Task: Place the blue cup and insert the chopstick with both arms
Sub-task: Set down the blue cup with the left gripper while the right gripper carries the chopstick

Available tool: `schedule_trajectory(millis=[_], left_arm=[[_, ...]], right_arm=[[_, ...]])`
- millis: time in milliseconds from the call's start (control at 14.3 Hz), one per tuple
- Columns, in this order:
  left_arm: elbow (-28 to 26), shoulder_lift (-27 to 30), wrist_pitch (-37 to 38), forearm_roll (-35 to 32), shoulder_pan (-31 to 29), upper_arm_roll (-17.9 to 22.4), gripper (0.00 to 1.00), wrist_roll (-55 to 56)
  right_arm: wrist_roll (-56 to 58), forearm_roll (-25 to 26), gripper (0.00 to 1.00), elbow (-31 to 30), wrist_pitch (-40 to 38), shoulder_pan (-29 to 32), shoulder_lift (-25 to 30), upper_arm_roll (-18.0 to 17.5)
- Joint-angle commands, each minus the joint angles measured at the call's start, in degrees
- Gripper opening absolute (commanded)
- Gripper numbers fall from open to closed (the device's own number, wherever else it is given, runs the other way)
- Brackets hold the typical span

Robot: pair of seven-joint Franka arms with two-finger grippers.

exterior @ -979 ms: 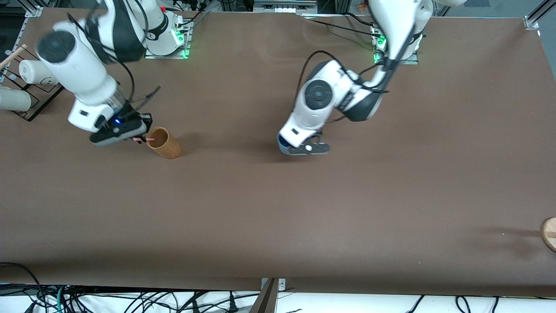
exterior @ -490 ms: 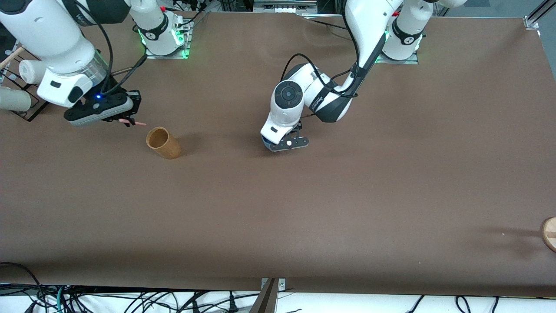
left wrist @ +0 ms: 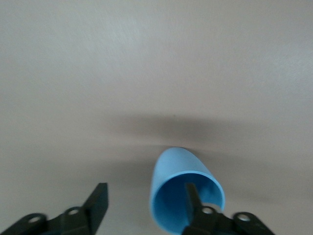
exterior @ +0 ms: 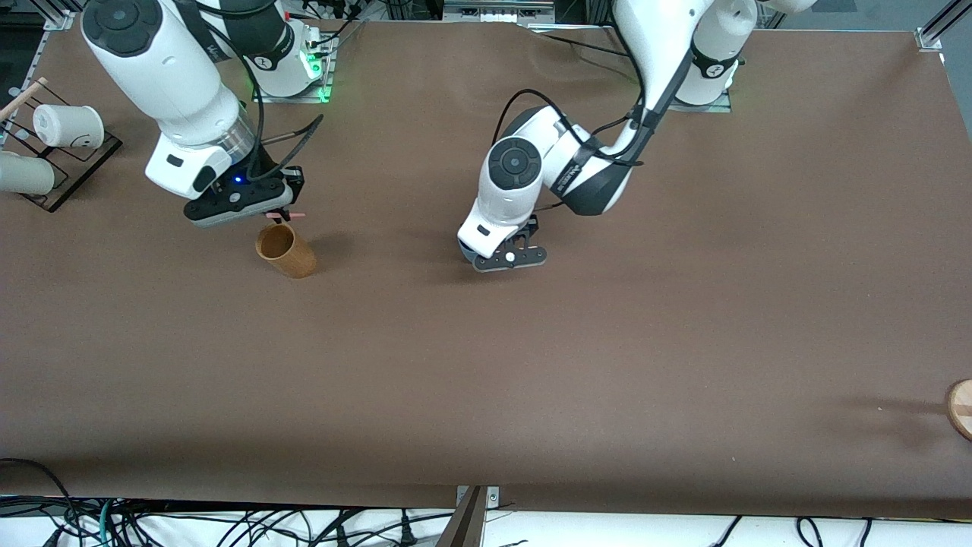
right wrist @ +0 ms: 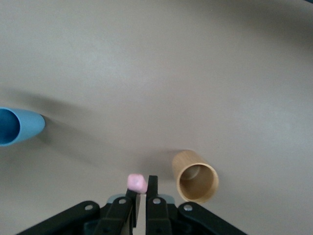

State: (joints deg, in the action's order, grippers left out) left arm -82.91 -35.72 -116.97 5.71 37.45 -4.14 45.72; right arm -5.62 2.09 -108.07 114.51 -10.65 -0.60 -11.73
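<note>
- left arm reaches from its base down to mid-table, elbow bent, wrist tipped down; left gripper [exterior: 507, 257] low over the brown table [exterior: 607, 365].
- left gripper fingers [left wrist: 97, 203] spread wide. one finger is inside the mouth of the blue cup [left wrist: 185, 192], the other well clear outside it. cup sits on the table under the wrist, mostly hidden in the front view.
- right arm comes down steeply at its own end of the table; right gripper [exterior: 277, 214] hangs well above the rim and to one side of the orange-brown cup [exterior: 285, 251].
- right gripper is pinched tight on the chopstick [right wrist: 136, 183]; pink end pokes out between the fingertips, well above the orange-brown cup's open mouth, not inside it.
- orange-brown cup stands upright, well apart from the blue cup, toward the right arm's end.
- white cups [exterior: 68, 125] lie on a black rack [exterior: 80, 163] at the table edge by the right arm.
</note>
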Motion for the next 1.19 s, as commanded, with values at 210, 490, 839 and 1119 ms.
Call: schedule_trajectory(millis=[210, 490, 839, 1119], left_arm=[[-0.76, 10.48, 10.51, -4.62, -11.24, 0.01, 1.00, -18.63], [-0.85, 17.25, 16.50, -9.84, -19.15, -0.08, 1.00, -27.05], [-1.11, 24.72, 18.77, -8.70, -31.72, 0.18, 1.00, -39.29], [-2.52, 27.72, 27.91, -7.29, -35.34, 1.14, 1.00, -55.71]], right_arm=[[-14.04, -0.07, 0.00, 7.25, 0.10, -4.54, -6.50, -2.06], [-28.36, 2.47, 0.00, 13.05, 3.34, -11.31, -14.32, -2.06], [-44.19, 9.85, 0.00, 23.58, 4.67, -19.75, -24.59, -1.98], [-47.99, 11.09, 0.00, 27.30, 4.76, -21.70, -27.87, -1.80]])
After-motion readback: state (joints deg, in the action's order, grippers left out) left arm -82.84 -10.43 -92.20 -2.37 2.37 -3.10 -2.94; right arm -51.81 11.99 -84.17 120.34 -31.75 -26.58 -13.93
